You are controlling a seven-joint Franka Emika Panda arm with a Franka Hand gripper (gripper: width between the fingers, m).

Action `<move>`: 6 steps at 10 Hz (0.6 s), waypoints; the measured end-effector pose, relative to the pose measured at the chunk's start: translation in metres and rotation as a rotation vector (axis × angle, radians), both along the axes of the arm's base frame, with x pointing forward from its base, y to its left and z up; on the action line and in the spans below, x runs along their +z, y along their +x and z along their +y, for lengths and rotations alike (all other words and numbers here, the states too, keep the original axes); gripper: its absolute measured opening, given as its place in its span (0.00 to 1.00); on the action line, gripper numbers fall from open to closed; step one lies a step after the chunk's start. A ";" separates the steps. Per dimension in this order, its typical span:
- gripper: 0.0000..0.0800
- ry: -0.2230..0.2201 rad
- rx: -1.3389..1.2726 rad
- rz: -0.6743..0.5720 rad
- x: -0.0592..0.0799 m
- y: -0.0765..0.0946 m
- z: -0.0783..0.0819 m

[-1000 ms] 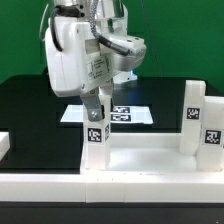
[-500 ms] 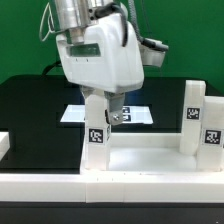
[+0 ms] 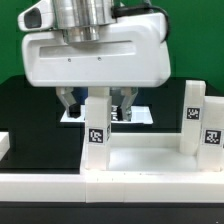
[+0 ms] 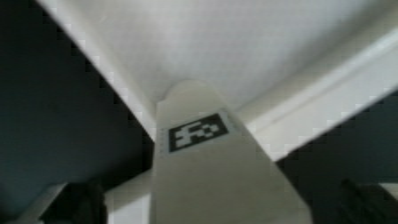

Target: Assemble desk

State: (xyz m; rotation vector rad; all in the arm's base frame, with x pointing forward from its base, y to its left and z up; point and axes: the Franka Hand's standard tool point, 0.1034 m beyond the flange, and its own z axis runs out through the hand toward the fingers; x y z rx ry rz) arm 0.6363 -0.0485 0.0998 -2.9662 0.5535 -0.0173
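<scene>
Surface: black table [image 3: 30, 100], marker board [image 3: 140, 116] behind.
Leg [image 3: 97, 125]: upright, rigid, light, smooth plastic; grip flat sides near top.
Gripper [image 3: 96, 103]: fingers apart, straddling leg, contact unclear.

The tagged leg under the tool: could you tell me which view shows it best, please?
The exterior view: the tagged leg stands upright on the tabletop panel, between the fingers of the tool. The wrist view shows only its blurred, foreshortened face.

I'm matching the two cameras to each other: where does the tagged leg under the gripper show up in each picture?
Exterior view: the leg stands upright left of centre, between the gripper fingers.
Wrist view: the leg fills the centre, seen lengthwise.
Shared landmark: the black-and-white tag on the leg.
</scene>
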 end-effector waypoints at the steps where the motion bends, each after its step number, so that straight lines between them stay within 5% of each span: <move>1: 0.78 -0.002 -0.061 -0.006 0.000 0.002 -0.001; 2: 0.78 -0.003 -0.075 -0.002 -0.001 0.002 -0.001; 4: 0.37 -0.001 -0.155 0.008 -0.001 0.001 -0.002; 6: 0.37 0.000 -0.297 0.026 -0.002 0.000 -0.005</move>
